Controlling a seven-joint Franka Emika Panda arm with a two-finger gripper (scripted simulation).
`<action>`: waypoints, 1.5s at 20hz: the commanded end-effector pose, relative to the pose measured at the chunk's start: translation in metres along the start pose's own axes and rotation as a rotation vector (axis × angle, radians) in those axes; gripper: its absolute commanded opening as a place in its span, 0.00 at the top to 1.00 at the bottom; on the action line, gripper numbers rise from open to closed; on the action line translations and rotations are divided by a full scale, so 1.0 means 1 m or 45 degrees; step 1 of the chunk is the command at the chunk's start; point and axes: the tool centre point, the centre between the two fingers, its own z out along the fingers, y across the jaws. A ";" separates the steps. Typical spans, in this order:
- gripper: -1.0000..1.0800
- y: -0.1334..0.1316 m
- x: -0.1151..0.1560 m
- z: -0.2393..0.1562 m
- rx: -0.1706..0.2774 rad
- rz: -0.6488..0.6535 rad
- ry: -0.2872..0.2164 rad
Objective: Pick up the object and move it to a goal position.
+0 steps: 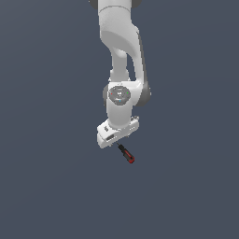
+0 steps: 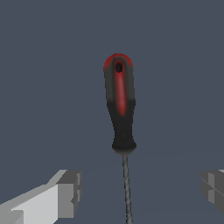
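Wrist view: screwdriver [image 2: 120,105] shaft between spread gripper [image 2: 142,188] fingers.

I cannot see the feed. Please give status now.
Gripper open, fingers either side of shaft. Screwdriver not gripped. Nothing in the way.

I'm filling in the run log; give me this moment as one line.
phase: pre-grasp | gripper: jaws open, either side of shaft | screwdriver: not gripped, handle beyond fingertips | goal: not visible
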 end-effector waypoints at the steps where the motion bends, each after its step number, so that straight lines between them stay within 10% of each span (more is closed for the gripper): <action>1: 0.04 -0.001 0.002 0.006 0.003 -0.054 0.005; 28: 0.04 -0.004 0.004 0.066 0.008 -0.131 0.011; 29: 1.00 -0.004 0.004 0.066 0.008 -0.131 0.011; 30: 1.00 -0.004 0.004 0.066 0.008 -0.131 0.011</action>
